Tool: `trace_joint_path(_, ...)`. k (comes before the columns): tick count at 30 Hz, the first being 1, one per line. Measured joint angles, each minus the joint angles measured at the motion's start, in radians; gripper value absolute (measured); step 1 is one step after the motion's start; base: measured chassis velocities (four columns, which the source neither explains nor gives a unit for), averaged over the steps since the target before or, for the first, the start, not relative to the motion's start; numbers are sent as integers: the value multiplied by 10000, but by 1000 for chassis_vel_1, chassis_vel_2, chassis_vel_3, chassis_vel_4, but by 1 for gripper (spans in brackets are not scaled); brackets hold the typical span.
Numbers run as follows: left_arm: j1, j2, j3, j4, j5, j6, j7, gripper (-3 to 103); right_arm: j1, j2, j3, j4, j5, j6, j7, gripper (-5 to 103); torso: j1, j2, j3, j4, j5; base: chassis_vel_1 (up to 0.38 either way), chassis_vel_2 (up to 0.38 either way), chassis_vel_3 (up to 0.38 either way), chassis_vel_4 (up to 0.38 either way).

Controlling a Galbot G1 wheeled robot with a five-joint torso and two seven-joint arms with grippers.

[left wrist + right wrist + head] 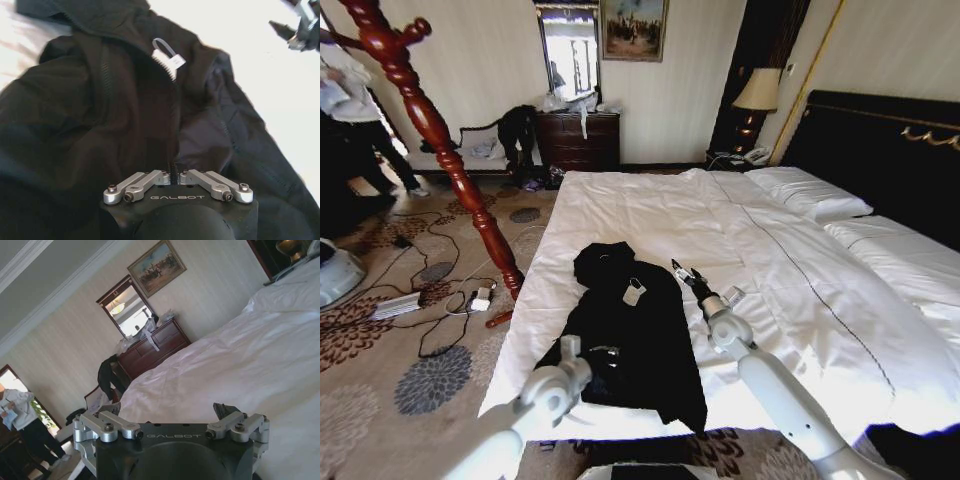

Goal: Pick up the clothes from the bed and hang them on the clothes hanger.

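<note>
- The clothes point(630, 335) lie spread flat on the bed point(790, 250) near its foot edge, white tag point(634, 293) facing up.
- Left gripper point(603, 352) rests low on the garment; its fingers are nearly shut.
- Right gripper point(682, 271) hovers just beside the coat, fingers parted, empty.
- The clothes hanger point(430, 125) stands on the floor left of the bed.

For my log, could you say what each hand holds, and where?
Left hand appears shut on the clothes by the zip; right hand, open, holds nothing.

We read only "GALBOT", printed on the black body just behind the fingers of the left gripper point(177, 187) and the right gripper point(172, 432).
</note>
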Motion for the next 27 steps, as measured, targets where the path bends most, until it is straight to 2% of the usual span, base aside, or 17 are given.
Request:
trace_joint_path(2,276,240,-519,-425,-548,432,-524,16,223,79,-110,21,632,-164,259,100,0,1,0,-4,1,0,0,0,0)
trace_joint_path(3,276,240,-519,-425,-548,432,-524,16,223,79,-110,21,632,-164,259,100,0,1,0,-4,1,0,0,0,0)
trace_joint_path(7,945,533,-1706,-1317,-1823,1284,-2131,32,1164,386,-467,-185,1822,-550,1153,100,0,0,1,-2,2,0,0,0,0)
trace_joint_path(8,945,533,-1706,-1317,-1823,1284,-2131,32,1164,386,-467,-185,1822,-550,1153,100,0,0,1,-2,2,0,0,0,0)
trace_joint_path(10,1429,502,-2385,-1699,-2103,1449,-2448,43,1805,625,-687,-253,2642,-757,1704,100,1,0,0,-1,2,0,0,0,0)
trace_joint_path(13,1990,213,-3416,-2112,-1910,1366,-2220,54,2664,1106,-1202,-532,3404,-1042,1980,100,0,1,-1,-2,-4,0,0,0,0)
trace_joint_path(14,1990,213,-3416,-2112,-1910,1366,-2220,54,2664,1106,-1202,-532,3404,-1042,1980,100,0,1,-1,-2,-4,0,0,0,0)
trace_joint_path(16,2393,-88,-4043,-2172,-579,916,-1272,65,3247,1689,-1751,-1084,3599,-1189,1996,100,0,0,0,-2,3,0,0,0,0)
trace_joint_path(17,2557,-224,-4239,-2160,-68,768,-986,70,3455,1936,-1940,-1334,3639,-1224,2017,100,1,-1,1,0,3,0,0,0,0)
trace_joint_path(18,2557,-224,-4239,-2160,-68,768,-986,70,3455,1936,-1940,-1334,3639,-1224,2017,100,1,-1,1,0,3,0,0,0,0)
trace_joint_path(19,2904,-571,-4684,-2131,598,594,-718,76,3837,2396,-2268,-1828,3692,-1321,2044,100,2,0,0,2,-4,0,0,0,0)
trace_joint_path(20,3089,-741,-4936,-2126,744,556,-668,81,4013,2615,-2437,-2089,3687,-1360,2040,100,2,0,1,0,-4,0,0,0,0)
trace_joint_path(21,3089,-741,-4936,-2126,744,556,-668,81,4013,2615,-2437,-2089,3687,-1360,2040,100,2,0,1,0,-4,0,0,0,0)
trace_joint_path(23,3641,-1195,-5994,-2251,830,476,-618,92,4650,3326,-2840,-3083,3374,-1407,1785,100,0,0,0,4,-3,0,0,0,0)
trace_joint_path(24,3641,-1195,-5994,-2251,830,476,-618,92,4650,3326,-2840,-3083,3374,-1407,1785,100,0,0,0,4,-3,0,0,0,0)
trace_joint_path(25,3757,-1277,-6305,-2325,776,460,-617,97,4825,3513,-2901,-3444,3220,-1396,1700,100,0,1,-1,2,-2,0,0,0,0)
trace_joint_path(27,4041,-1421,-7192,-2606,501,441,-658,98,5363,4078,-2991,-4776,2761,-1331,1433,100,1,0,1,-1,1,0,0,0,0)
